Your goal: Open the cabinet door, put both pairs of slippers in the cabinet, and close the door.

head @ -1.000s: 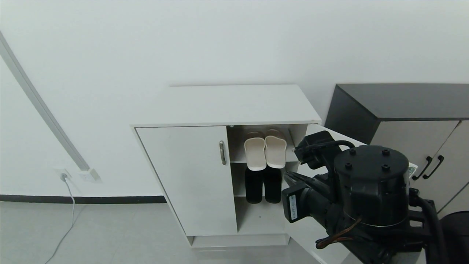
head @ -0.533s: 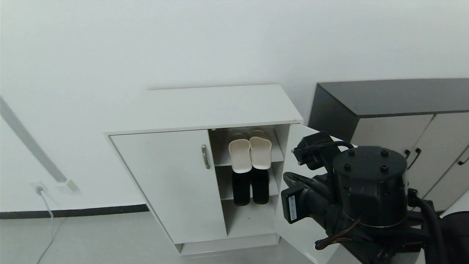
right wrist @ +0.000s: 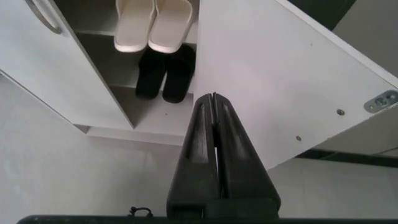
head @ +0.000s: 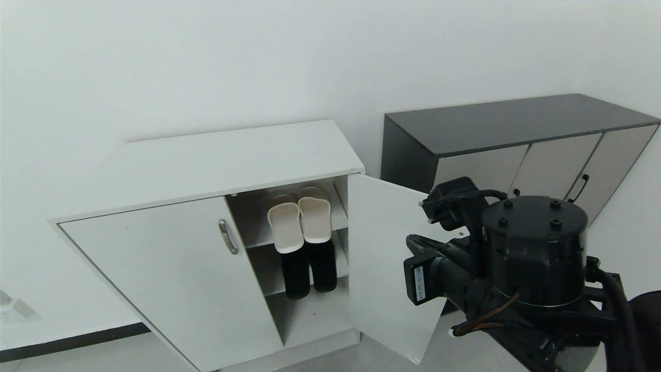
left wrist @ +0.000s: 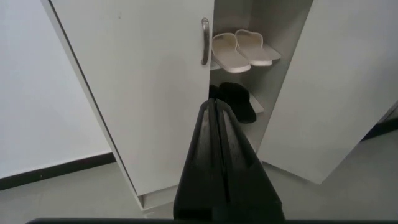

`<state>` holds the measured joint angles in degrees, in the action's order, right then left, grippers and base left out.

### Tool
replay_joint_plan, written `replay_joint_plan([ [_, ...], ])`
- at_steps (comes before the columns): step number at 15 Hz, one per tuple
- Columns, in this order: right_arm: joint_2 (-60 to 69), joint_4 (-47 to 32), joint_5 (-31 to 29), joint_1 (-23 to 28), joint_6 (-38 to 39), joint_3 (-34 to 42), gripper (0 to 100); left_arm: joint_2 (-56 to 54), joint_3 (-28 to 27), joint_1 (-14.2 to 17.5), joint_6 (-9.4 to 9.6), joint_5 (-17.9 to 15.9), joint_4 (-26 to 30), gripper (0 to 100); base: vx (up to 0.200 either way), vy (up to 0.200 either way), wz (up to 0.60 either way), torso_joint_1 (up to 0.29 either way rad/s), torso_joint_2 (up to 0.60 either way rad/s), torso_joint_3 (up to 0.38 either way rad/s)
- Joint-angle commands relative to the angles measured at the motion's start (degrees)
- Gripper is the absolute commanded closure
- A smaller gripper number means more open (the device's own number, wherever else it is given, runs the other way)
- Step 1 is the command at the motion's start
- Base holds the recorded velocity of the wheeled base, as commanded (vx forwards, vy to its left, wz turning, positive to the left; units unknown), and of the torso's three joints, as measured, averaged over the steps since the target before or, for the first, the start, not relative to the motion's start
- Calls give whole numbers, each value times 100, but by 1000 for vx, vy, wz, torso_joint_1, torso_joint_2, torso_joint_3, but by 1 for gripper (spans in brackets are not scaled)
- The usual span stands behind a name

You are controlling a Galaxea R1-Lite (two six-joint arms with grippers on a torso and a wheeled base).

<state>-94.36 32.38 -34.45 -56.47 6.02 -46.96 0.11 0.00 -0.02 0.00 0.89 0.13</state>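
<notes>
The white cabinet stands against the wall with its left door shut and its right door swung open. A white pair of slippers lies on the upper shelf. A black pair sits on the shelf below. My left gripper is shut and holds nothing. It hangs in front of the shut door's free edge, below the handle and short of the black slippers. My right gripper is shut and holds nothing. It sits before the open door's inner face, out from the shelves.
A dark-topped sideboard with grey doors stands right of the cabinet, just behind the open door. A wall socket sits low at the far left. Grey floor lies open in front of the cabinet.
The head camera has turned right, so the cabinet sits further left in the picture and more of the sideboard shows. Both slipper pairs stay on their shelves.
</notes>
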Motion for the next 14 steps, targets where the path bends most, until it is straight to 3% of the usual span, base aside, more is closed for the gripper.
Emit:
replay_joint_plan([
  [1,49,14,9,22,-5,20,100,7,0,2,0,-1,-5,100,0,0,0,0,0,0],
  [4,31,5,17,22,-5,20,100,7,0,2,0,-1,-5,100,0,0,0,0,0,0],
  [9,31,5,9,101,-31,38,100,7,0,2,0,-1,-5,100,0,0,0,165,-402,-225],
  [14,-13,5,26,373,-154,2,100,7,0,2,0,-1,-5,100,-40,0,0,46,-87,-49],
])
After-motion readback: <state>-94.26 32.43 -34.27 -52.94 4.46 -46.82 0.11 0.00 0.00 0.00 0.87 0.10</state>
